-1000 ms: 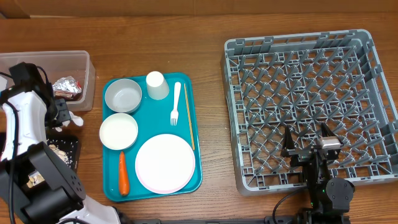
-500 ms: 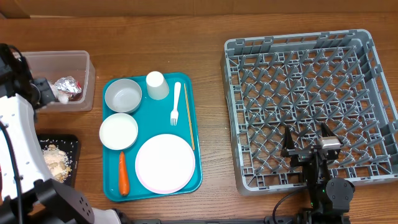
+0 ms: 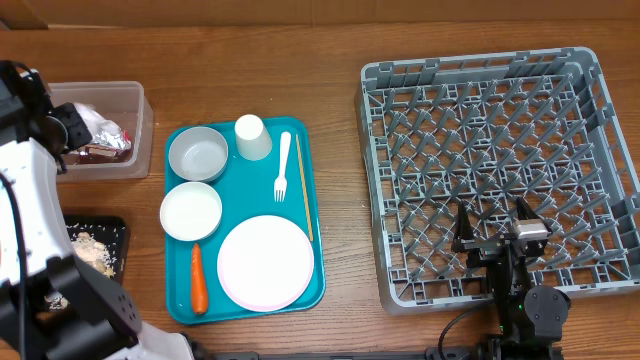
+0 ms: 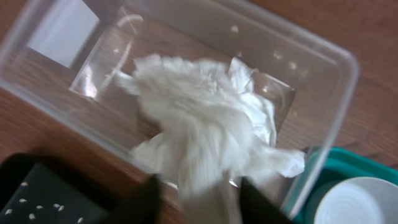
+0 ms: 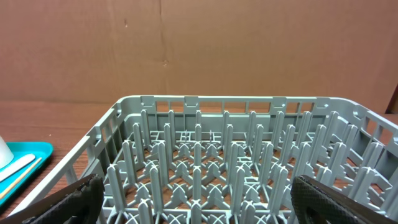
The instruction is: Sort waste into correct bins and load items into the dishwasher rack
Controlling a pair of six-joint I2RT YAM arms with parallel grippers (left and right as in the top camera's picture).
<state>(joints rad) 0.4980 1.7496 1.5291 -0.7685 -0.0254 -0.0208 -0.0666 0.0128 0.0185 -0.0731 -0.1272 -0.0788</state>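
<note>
Wooden table beneath me: my right gripper rests wide open at the grey rack, near its front edge. My left arm reaches over the clear tub. The left gripper straddles the blurred napkin; I cannot tell whether it grips.

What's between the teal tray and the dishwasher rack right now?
Nothing. The overhead view shows only a bare strip of wooden table between the teal tray and the dishwasher rack.
</note>
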